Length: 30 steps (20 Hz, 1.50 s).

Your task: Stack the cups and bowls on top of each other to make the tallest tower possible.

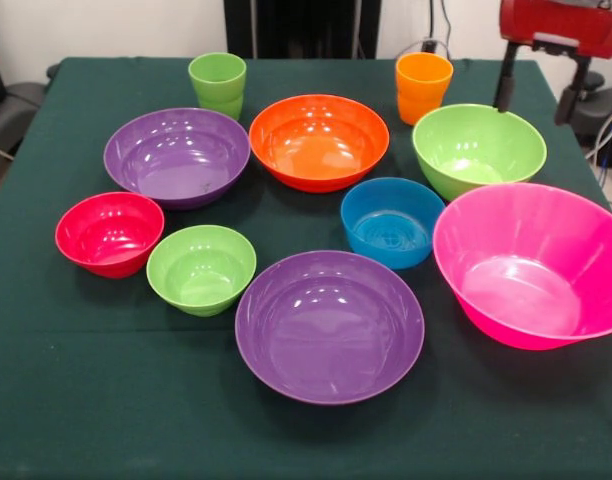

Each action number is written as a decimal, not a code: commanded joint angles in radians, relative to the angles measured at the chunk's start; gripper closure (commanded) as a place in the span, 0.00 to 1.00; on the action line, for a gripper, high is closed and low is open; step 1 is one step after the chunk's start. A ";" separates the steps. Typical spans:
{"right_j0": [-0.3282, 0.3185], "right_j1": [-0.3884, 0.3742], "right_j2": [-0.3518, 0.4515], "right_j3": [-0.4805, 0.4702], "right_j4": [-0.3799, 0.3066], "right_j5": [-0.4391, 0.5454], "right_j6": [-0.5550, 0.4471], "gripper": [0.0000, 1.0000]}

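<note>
Eight glossy plastic bowls spread upright and separate over the green-clothed table, every one empty, nothing stacked. Huge pink bowl at the right edge, cut off by the frame. Wide purple bowl nearest the camera. Light green tumbler and orange tumbler along the far side. Bare cloth up front. Red arm top right; fingers' state impossible to tell.

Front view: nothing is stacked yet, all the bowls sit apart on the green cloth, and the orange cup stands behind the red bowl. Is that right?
Not quite. The front view shows the orange cup standing behind the large lime green bowl, not near the red bowl, which sits across the table beside the small lime green bowl. The rest holds: nothing is stacked, and every bowl sits on its own on the green cloth.
</note>
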 commanded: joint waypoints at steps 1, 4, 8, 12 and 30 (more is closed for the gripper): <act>0.016 0.094 -0.017 -0.082 0.041 0.107 0.259 0.00; 0.011 0.099 -0.022 -0.085 0.042 0.110 0.252 0.00; 0.007 0.101 -0.024 -0.079 0.043 0.100 0.255 0.00; 0.023 0.109 -0.051 -0.069 0.060 0.090 0.311 0.00; 0.102 0.229 -0.188 -0.105 0.192 0.103 0.558 0.00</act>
